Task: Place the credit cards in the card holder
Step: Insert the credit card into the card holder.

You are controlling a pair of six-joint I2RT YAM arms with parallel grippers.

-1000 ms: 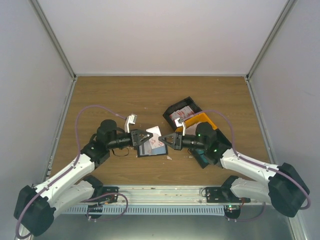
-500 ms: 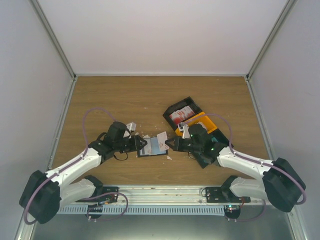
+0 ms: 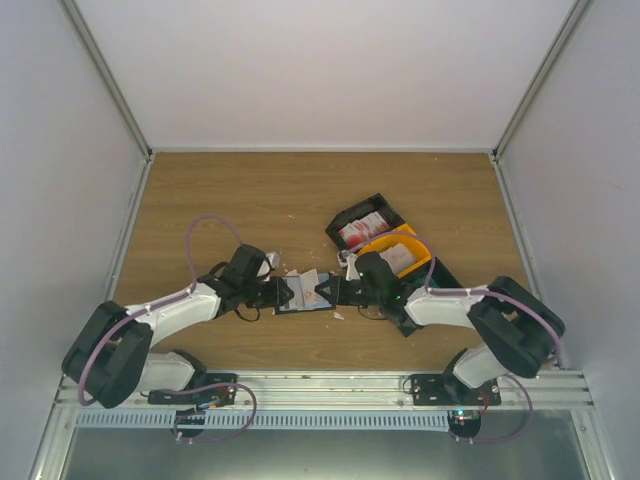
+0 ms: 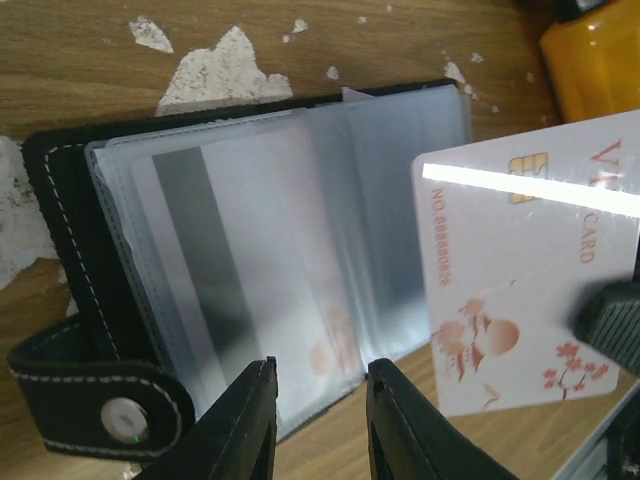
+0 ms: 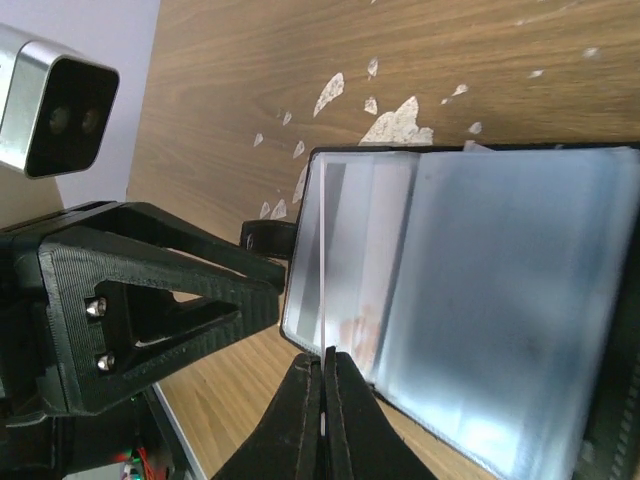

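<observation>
Well, one card [image 4: 190, 250] already sits sleeved in the open card holder [image 4: 70, 250]; my right jaws pinch a white card [image 4: 510, 300] beside its sleeves, not yet in; left jaws stand parted at its edge; more cards [image 3: 366, 229] wait beyond it.

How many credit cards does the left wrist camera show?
2: one card in the right gripper at the card holder, a second card inside it; others may be hidden.
</observation>
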